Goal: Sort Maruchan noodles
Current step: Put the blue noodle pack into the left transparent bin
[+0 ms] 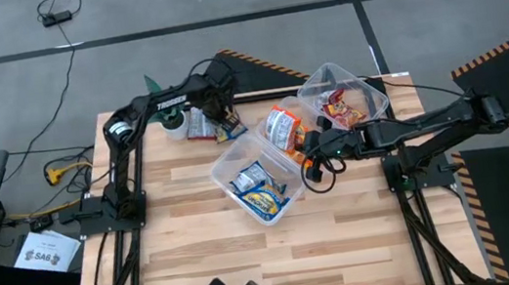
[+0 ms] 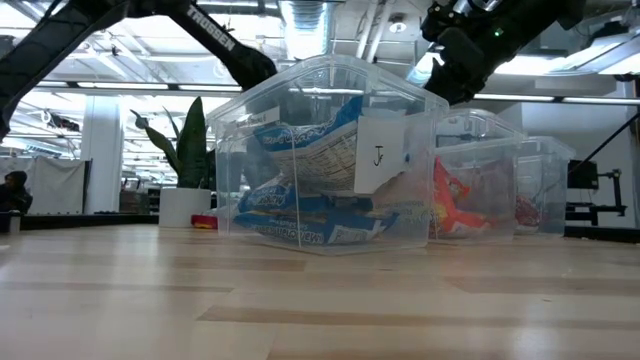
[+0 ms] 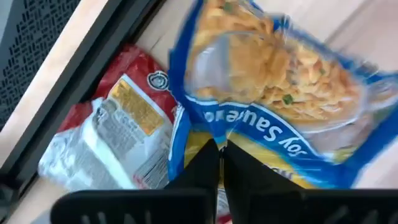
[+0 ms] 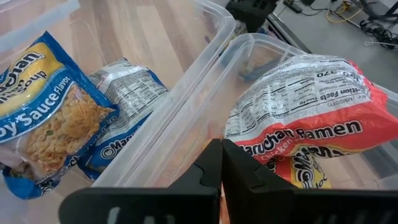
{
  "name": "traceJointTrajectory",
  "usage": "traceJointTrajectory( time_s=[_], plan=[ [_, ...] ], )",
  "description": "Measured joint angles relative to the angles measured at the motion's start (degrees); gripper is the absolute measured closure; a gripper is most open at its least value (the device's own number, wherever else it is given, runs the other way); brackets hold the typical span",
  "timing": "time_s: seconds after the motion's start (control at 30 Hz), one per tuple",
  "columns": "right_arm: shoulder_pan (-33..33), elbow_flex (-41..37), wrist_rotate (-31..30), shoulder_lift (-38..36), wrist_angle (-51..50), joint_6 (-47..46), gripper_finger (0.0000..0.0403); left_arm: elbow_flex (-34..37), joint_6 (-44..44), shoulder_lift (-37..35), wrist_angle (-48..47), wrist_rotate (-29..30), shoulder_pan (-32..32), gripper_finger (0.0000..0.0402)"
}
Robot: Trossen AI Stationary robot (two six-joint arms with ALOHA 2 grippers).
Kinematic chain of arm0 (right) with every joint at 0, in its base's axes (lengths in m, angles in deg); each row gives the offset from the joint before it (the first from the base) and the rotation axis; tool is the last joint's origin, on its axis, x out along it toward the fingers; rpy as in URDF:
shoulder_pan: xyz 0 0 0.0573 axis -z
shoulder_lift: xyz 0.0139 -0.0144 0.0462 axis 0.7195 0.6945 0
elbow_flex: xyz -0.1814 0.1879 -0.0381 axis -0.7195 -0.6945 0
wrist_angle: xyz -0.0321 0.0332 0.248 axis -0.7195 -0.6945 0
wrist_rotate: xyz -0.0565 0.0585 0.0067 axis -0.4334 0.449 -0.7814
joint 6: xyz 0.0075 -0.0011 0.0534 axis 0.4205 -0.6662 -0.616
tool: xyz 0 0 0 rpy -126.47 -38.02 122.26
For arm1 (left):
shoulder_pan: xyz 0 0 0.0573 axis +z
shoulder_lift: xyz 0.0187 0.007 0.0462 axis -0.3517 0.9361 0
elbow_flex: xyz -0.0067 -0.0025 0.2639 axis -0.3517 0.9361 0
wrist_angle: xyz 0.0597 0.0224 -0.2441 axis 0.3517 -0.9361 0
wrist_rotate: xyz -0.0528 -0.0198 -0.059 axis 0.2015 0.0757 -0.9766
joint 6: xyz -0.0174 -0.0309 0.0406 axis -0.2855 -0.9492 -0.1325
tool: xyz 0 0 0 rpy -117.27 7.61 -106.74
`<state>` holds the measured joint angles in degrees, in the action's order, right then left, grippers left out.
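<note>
Blue-and-yellow crinkly plastic Maruchan packet (image 3: 273,93) pinched at its edge in fully closed left gripper (image 3: 221,155), near table's far edge; thin grip risked slipping. Right gripper (image 4: 222,163) closed, empty.

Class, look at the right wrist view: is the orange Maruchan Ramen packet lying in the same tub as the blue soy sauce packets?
No. The orange Maruchan Ramen packet lies in the neighbouring clear tub, separate from the blue packets.

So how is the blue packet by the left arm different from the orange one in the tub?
The blue packet lies on the bare table, face up and showing noodles; the orange packet rests inside a clear tub, showing its printed back. The left pincer sits shut on the blue one. Both are flat, crinkly noodle packets.
</note>
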<state>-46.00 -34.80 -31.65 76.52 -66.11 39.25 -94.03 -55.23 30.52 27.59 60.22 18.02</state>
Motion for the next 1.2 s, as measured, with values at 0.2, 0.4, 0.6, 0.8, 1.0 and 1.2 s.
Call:
traceJointTrajectory(
  time_s=[0.2,0.4,0.6,0.8,1.0,1.2],
  plan=[
    [0.0,0.0,0.0,0.0,0.1,1.0,0.0376,0.0,0.2,-5.7,-1.2,0.6,-0.8,0.0401],
    [-0.8,0.0,-0.1,-1.3,1.0,3.2,0.0376,0.0,0.2,-13.4,-0.4,1.0,-2.0,0.0401],
    [-2.9,0.0,-0.2,-7.5,1.2,3.2,0.0376,0.0,0.2,-20.0,1.7,1.1,-4.0,0.0401],
    [-5.9,-0.1,-2.8,-15.6,1.1,4.8,0.0376,0.0,0.1,-25.9,5.6,1.1,-7.2,0.0401],
    [-8.7,-0.1,-5.2,-22.8,-0.3,5.1,0.0376,0.0,0.2,-29.6,13.4,1.0,-11.7,0.0401],
    [-10.3,0.0,-5.2,-26.7,-2.0,5.1,0.0376,0.0,-0.3,-31.2,15.2,-1.5,-17.1,0.0401]
  ],
)
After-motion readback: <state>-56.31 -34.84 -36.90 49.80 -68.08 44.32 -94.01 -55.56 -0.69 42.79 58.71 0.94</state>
